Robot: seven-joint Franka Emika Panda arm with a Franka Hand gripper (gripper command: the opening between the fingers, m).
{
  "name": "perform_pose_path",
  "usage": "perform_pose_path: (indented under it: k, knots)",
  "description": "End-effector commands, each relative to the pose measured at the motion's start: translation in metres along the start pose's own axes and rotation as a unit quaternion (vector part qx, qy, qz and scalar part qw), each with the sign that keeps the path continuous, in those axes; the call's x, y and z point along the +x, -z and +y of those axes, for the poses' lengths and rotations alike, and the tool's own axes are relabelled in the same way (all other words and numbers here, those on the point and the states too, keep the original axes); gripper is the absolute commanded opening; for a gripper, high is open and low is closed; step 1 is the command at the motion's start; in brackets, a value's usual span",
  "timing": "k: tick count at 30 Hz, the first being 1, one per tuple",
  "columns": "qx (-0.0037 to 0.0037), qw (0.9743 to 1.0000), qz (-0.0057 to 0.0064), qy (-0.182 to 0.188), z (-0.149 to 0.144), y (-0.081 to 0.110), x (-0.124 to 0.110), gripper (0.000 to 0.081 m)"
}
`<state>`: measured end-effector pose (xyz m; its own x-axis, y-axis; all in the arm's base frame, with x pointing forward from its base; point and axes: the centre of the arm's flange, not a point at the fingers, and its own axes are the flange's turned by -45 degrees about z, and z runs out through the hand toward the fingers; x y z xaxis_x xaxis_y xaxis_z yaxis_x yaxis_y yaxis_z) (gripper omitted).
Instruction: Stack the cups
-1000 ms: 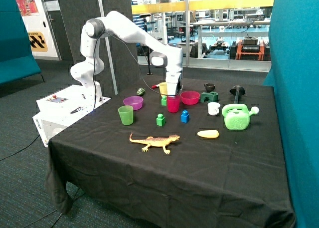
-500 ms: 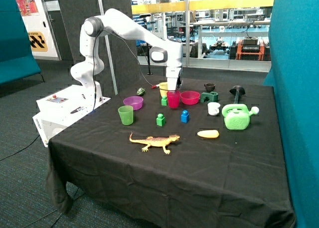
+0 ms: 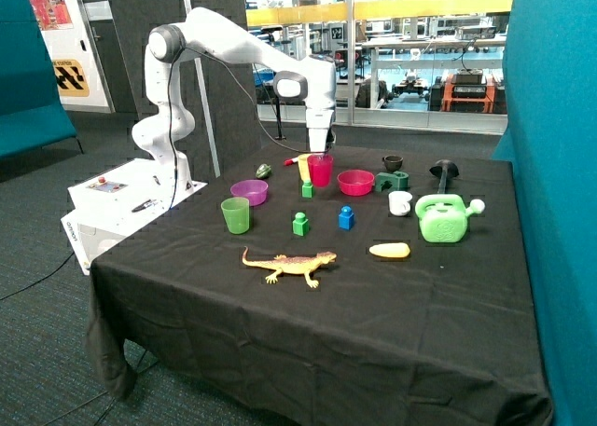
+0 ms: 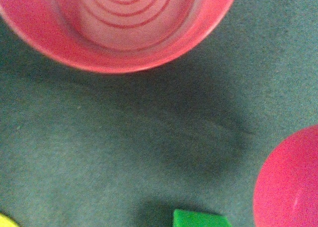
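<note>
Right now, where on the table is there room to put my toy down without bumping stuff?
The big bare stretch of black cloth in front of the toy lizard and banana is free. The far half is crowded: the gripper holds the pink cup up among the bowls, blocks and watering can, with the green cup nearby.

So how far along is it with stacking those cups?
Nothing is stacked yet. The tool holds the magenta cup just above the cloth, next to the yellow cup. The green cup stands alone near the purple bowl, so both nestings remain.
</note>
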<state>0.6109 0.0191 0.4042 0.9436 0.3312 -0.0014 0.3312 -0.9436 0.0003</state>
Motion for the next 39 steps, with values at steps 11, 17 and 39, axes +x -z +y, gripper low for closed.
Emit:
perform_pose_path:
  k: [11,17,39]
  knots:
    - [0.00010,0.9973,0.0007,0.073,-0.058,0.031,-0.012,0.0000]
    - [0.00007,0.9936,0.0007,0.113,-0.095,0.037,-0.017,0.0000]
    - [0.00004,0.9864,0.0007,0.165,-0.154,0.051,-0.054,0.0000]
